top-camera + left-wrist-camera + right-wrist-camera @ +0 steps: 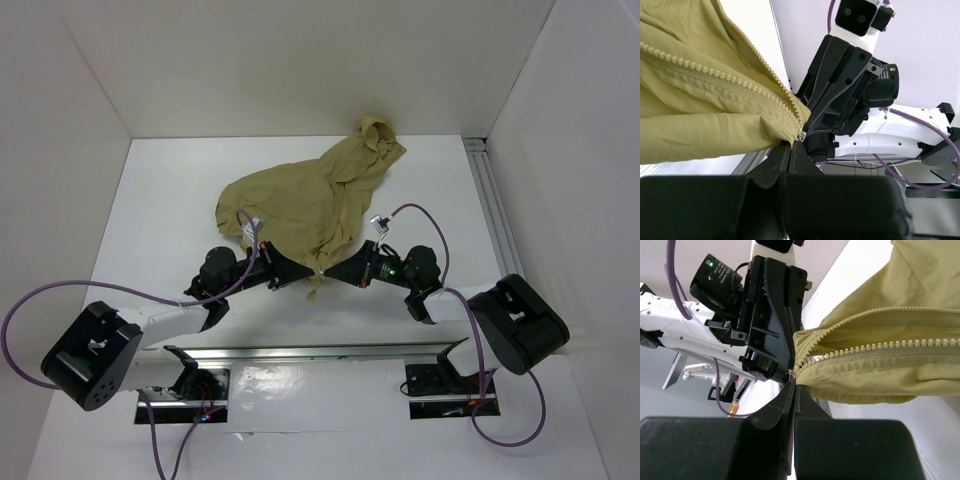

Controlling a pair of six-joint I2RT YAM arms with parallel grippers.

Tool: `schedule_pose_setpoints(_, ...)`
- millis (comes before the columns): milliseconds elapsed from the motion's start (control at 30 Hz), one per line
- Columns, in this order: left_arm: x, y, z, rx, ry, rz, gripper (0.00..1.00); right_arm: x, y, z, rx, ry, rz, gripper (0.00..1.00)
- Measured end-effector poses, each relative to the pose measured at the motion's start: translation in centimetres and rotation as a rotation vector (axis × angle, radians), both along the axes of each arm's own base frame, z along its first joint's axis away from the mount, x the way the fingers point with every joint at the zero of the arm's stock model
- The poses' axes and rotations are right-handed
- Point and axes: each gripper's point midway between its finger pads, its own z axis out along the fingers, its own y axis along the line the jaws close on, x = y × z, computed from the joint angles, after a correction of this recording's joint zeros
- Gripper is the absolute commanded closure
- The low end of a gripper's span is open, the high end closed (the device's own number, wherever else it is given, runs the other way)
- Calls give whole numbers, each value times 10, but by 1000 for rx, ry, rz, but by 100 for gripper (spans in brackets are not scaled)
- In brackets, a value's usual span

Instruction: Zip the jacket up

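Olive-tan jacket (310, 200) lies crumpled mid-table on the white table (170, 190). Its hood (378, 135) is at the far R side, and its near edge narrows to a point facing the arm bases. L gripper (306, 271) and R gripper (331, 270) meet tip to tip at that point. They come in from opp. sides, both raised well over the tabletop. A purple cable (60, 295) loops off the L arm, and another arcs over the R wrist.

L wrist view: L gripper (792, 146) has its jaws pressed together, clamped on jacket (700, 130) fabric right at the bottom end of the zipper (735, 82). Two tooth rows run in from upper L, apart at first, and converge at the pinch. A small metal bit (801, 135) sits where they join. R gripper's black body is just beyond, facing it.

R wrist view: R gripper (793, 385) is likewise clenched, tips closed on the jacket (880, 385) corner at the zipper (890, 347) base. The tooth rows spread apart toward the R, not meshed along the visible length. L gripper is straight ahead, right against the fabric edge.
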Motion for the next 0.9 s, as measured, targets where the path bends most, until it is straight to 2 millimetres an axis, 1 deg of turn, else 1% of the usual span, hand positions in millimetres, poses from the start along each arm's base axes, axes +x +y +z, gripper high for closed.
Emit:
schedule_pose_setpoints(333, -1, 0, 2, -29, 9, -1, 100, 2, 0, 1, 3, -3, -11, 100)
schedule_pose_setpoints(533, -1, -1, -1, -24, 18, -7, 100, 5, 1, 6, 11, -18, -14, 100)
schedule_pose_setpoints(767, -1, -3, -8, -14, 34, -11, 100, 5, 1, 6, 9, -24, -14, 100)
schedule_pose_setpoints(900, -1, -3, -8, -15, 33, -11, 100, 6, 1, 6, 8, -28, -13, 100)
